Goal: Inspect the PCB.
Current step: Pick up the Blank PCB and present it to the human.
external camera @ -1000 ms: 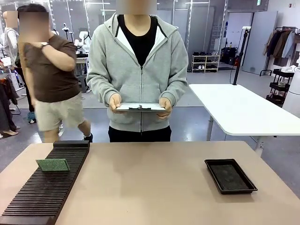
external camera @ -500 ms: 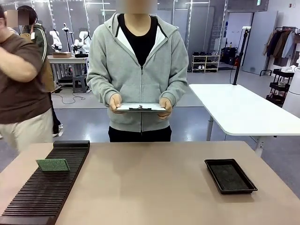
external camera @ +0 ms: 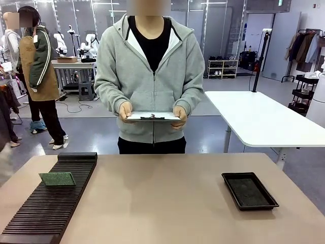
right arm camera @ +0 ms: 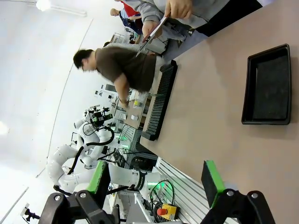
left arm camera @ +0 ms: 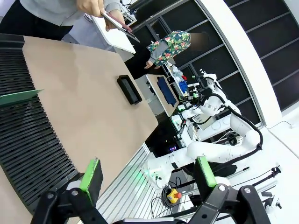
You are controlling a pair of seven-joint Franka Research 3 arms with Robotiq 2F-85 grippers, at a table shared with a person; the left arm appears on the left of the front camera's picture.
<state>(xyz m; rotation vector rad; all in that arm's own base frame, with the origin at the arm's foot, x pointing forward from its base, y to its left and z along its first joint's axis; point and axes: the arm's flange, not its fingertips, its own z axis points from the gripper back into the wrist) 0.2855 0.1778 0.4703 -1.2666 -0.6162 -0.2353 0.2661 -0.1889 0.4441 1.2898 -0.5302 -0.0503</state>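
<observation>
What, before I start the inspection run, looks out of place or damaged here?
Nothing stands out: the PCB rests on the slotted rack, the black tray lies flat on the table, and the person holds the clipboard level.

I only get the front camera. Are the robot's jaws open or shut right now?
Observer: Open. The left gripper has its jaws wide apart with nothing between them.
Operator: And the other one?
Observer: The right gripper is open and empty too, with the tray lying ahead of it.
Operator: What's the left one looking at?
Observer: It looks across the rack, and the PCB sits in the rack farther ahead, apart from the jaws.
</observation>
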